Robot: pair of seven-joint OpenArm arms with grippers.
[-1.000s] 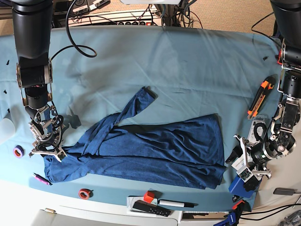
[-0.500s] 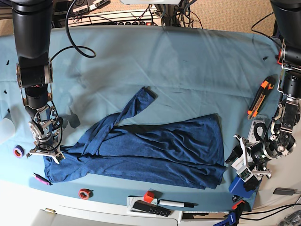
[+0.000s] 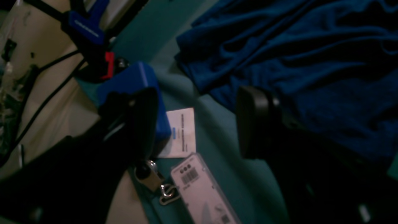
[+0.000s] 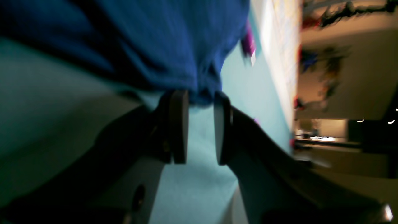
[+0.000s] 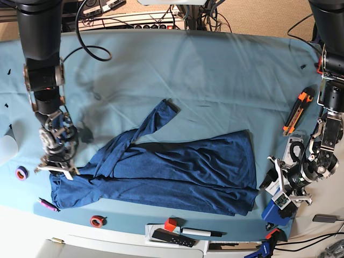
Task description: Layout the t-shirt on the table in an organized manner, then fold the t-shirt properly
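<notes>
The dark blue t-shirt (image 5: 183, 172) lies wrinkled across the near half of the teal-draped table (image 5: 215, 75), with one sleeve angled up toward the middle. My right gripper (image 5: 54, 171) hangs over the shirt's left end. In the right wrist view its jaws (image 4: 201, 93) stand a little apart, and a bunched edge of the shirt (image 4: 161, 40) sits just at the fingertips. My left gripper (image 5: 280, 189) hovers by the shirt's right hem. The left wrist view shows it (image 3: 199, 124) part open over bare cloth, with the shirt (image 3: 295, 56) beyond it.
A blue box (image 5: 277, 210) and a white card (image 3: 182, 132) lie beside the left gripper. An orange-black cutter (image 5: 296, 110) sits at the right edge. Along the near edge are a red tape roll (image 5: 97, 221), a pink marker (image 5: 47, 205), a red cube (image 5: 170, 224) and a black remote (image 5: 172, 237).
The right arm has shifted slightly right and away from the table's near edge, still over the shirt's left end. The shirt and the left arm look unmoved.
</notes>
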